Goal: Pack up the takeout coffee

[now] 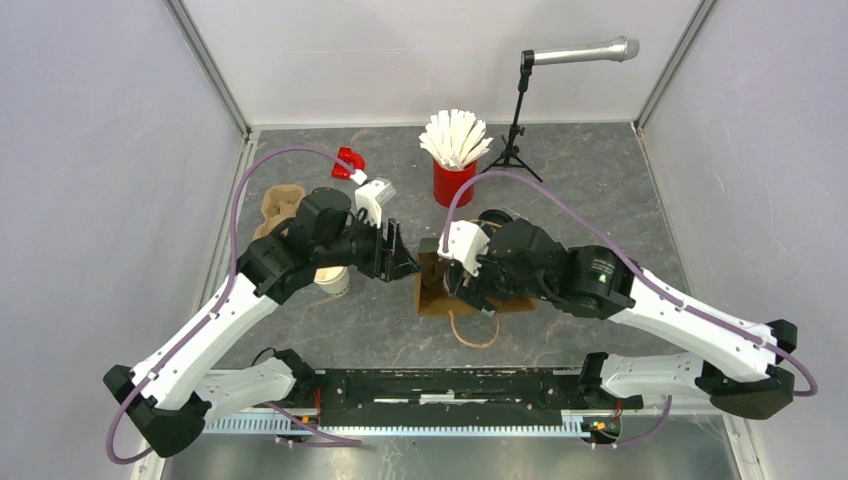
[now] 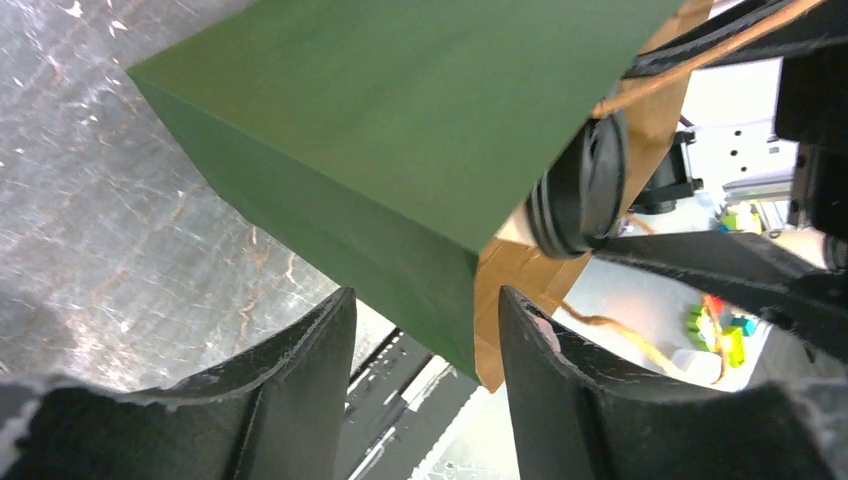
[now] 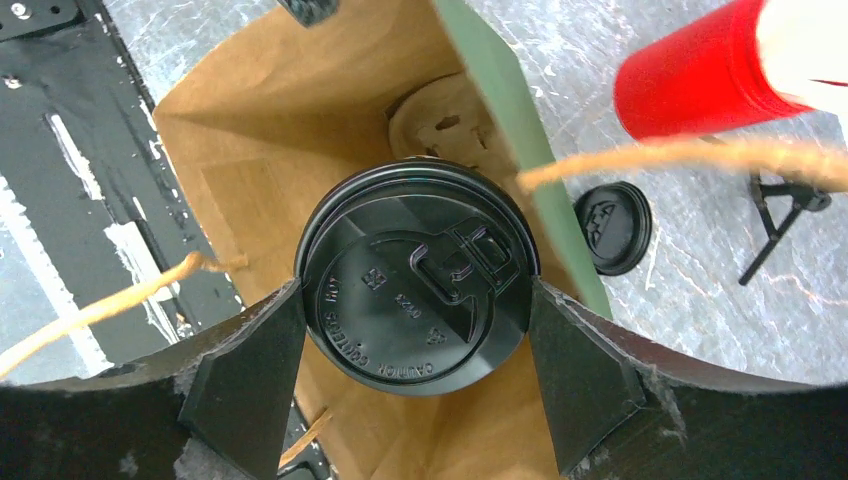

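A takeout coffee cup with its black lid (image 3: 415, 300) hangs in the mouth of a brown paper bag (image 3: 260, 110). My right gripper (image 3: 415, 290) is shut on it, and both fingers touch the lid's rim. That lid (image 2: 585, 190) also shows from the side in the left wrist view. My left gripper (image 2: 425, 300) is open, with the corner of the bag's green wall (image 2: 400, 150) just beyond its fingertips. From above, the left gripper (image 1: 405, 258) is at the bag's left edge and the right gripper (image 1: 462, 280) is over the bag (image 1: 435, 295). A second white cup (image 1: 333, 280), unlidded, stands partly hidden under my left arm.
A loose black lid (image 3: 612, 227) lies on the table beside the bag. The red cup of white sticks (image 1: 453, 180) stands behind the bag, with a microphone stand (image 1: 515, 130) to its right. The brown pulp carrier (image 1: 278, 205) is at the left, near a small red object (image 1: 350, 162).
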